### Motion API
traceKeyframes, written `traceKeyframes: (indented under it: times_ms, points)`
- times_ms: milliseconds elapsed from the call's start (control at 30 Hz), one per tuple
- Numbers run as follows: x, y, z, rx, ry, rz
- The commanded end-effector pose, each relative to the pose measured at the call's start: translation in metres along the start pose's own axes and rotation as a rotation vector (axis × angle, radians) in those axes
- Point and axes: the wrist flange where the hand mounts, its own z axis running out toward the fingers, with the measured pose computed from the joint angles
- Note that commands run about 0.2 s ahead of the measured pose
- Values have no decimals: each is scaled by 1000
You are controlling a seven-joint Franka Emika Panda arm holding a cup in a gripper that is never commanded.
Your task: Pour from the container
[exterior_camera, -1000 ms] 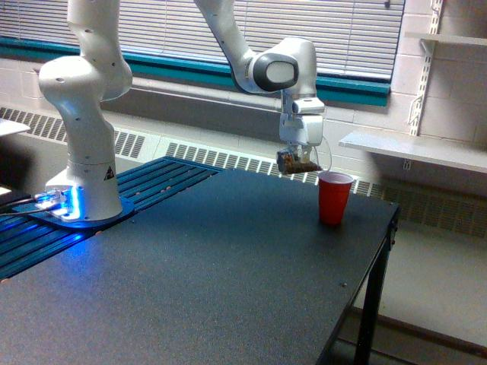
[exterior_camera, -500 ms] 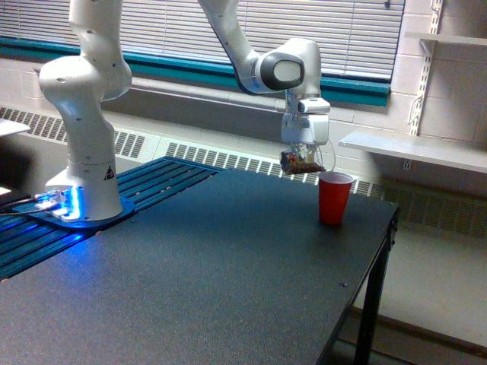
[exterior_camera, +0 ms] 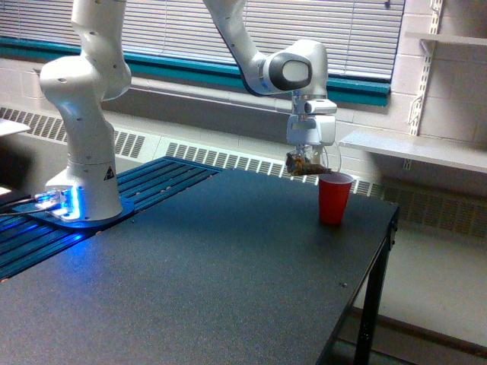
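A dark, matte table (exterior_camera: 228,274) fills most of the scene, its black leg dropping at the exterior view's right edge. On the table's far right stands a red cup (exterior_camera: 334,198), upright. Just above and left of the cup's rim hangs the container (exterior_camera: 308,163), a small clear cup tilted on its side with brownish grains showing through its wall. The gripper (exterior_camera: 309,152) points sideways from a white arm and its jaws are closed on the container. The arm's base (exterior_camera: 80,199) sits at the left on a blue-lit slatted platform (exterior_camera: 114,205). Behind, closed blinds (exterior_camera: 304,30) hang over a teal sill (exterior_camera: 190,72), and a white shelf (exterior_camera: 415,148) juts from the block wall at the right.
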Motion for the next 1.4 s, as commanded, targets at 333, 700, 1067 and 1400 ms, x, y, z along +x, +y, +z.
traceKeyframes:
  times_ms: [333, 700, 1067, 1400]
  points:
    - [4, -1, -9, -50, -12, -39]
    - [8, 0, -14, -63, -21, -62]
    - [5, -3, -12, -106, -37, -100]
    - [6, -3, -9, -137, -34, -112]
